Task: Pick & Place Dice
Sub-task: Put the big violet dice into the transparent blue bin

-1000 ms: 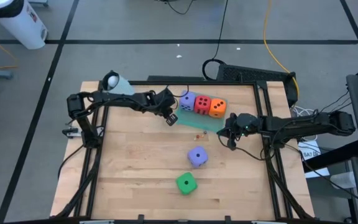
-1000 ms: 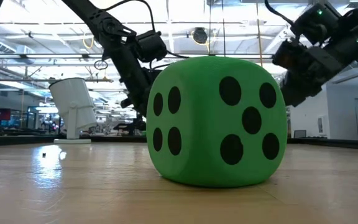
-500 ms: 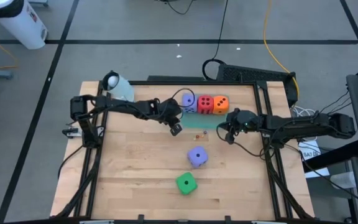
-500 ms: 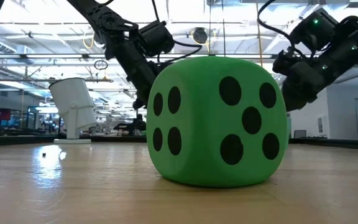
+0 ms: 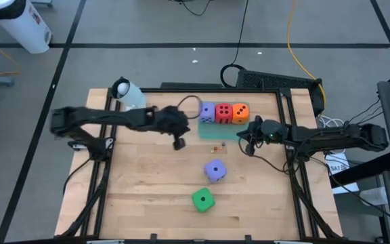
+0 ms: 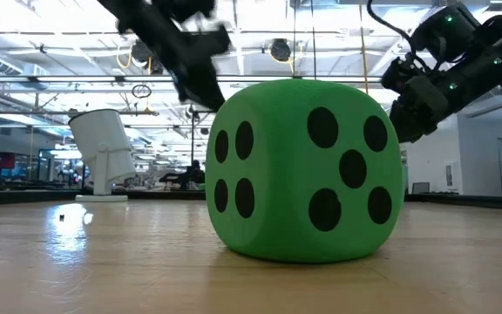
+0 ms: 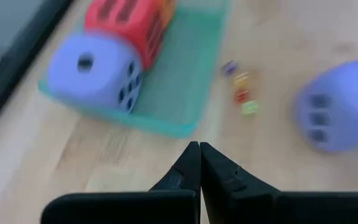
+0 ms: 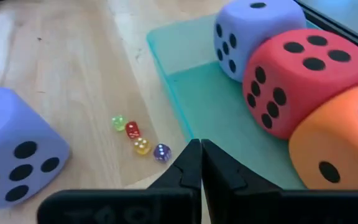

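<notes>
Overhead, purple die point(image 5: 207, 112), red die point(image 5: 223, 113) and orange die point(image 5: 239, 114) sit in a row on the green tray point(image 5: 212, 131) by the tabletop's far edge, a second purple die point(image 5: 214, 170) mid-table and the green die point(image 5: 202, 199) nearer the front edge. Left gripper point(image 5: 179, 143) and right gripper point(image 5: 250, 147) flank the tray's front. Both wrist views show the left fingers point(image 7: 188, 168) and the right fingers point(image 8: 191, 165) pressed together, gripping nothing, with four tiny dice point(image 8: 139, 140) just beside the tray.

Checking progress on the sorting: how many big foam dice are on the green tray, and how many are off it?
3 on the tray: purple die, red die, orange die in a row. 2 off it: second purple die mid-table, green die nearer the front. None seem hidden.
</notes>
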